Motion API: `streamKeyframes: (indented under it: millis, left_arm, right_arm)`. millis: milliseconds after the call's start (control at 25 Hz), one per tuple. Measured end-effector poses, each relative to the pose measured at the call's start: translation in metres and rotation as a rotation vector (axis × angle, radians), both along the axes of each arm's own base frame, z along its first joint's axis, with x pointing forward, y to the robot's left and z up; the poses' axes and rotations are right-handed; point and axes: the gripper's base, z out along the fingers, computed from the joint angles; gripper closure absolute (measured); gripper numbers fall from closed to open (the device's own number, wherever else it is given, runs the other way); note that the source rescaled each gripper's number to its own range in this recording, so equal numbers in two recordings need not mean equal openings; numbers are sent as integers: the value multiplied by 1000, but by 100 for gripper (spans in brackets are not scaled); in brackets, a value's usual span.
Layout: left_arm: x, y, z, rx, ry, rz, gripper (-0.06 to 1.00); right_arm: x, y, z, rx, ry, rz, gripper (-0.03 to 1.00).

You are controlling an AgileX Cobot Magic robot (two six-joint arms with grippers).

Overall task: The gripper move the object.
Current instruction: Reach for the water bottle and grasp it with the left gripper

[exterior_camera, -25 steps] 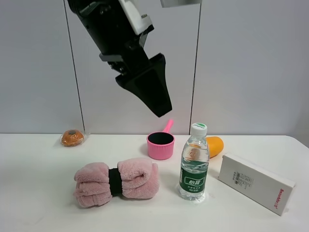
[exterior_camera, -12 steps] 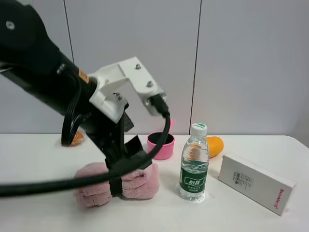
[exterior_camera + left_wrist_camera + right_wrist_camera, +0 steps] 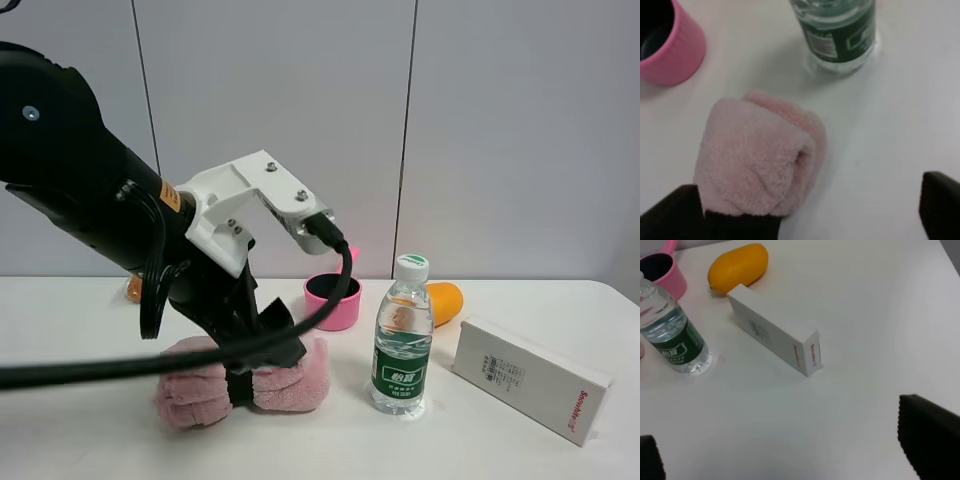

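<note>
My left gripper [image 3: 262,338] is hanging over the pink towel roll [image 3: 195,398] with its jaws spread wide, gripping nothing. The roll's end is lying between my fingers [image 3: 670,215]. In the high view, the bottle [image 3: 402,340] is standing upright at 3 o'clock from the roll, untouched, and the pink cup [image 3: 332,300] is sitting up and to the right of it. My right gripper [image 3: 790,450] is also gaping wide, holding nothing.

Bare table [image 3: 450,440] at lower right of the high view, with a gap between bottle [image 3: 402,340] and white box [image 3: 530,378]. Blocked on the bottle's frame-left side by pink cup [image 3: 332,300], towel roll [image 3: 295,380] and left gripper [image 3: 265,340].
</note>
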Motion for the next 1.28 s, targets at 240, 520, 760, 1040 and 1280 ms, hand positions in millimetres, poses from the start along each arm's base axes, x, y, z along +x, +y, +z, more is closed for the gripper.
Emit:
streamKeyframes:
  millis: [240,520,760,1040,1280]
  left_arm:
    - [16,5,10,-183,-46,151,20]
    - [16,4,7,-366,-31,98,20]
    - [10,11,-14,-433,1,-62,20]
    - [23,9,-38,-530,82,-185,20]
    - [38,1,-51,-514,88,-194,10]
  right_arm:
    - [0,0,0,0,0,0,-3]
    - [0,0,0,0,0,0,-3]
    - [0,0,0,0,0,0,-3]
    - [0,0,0,0,0,0,-3]
    - [0,0,0,0,0,0,-3]
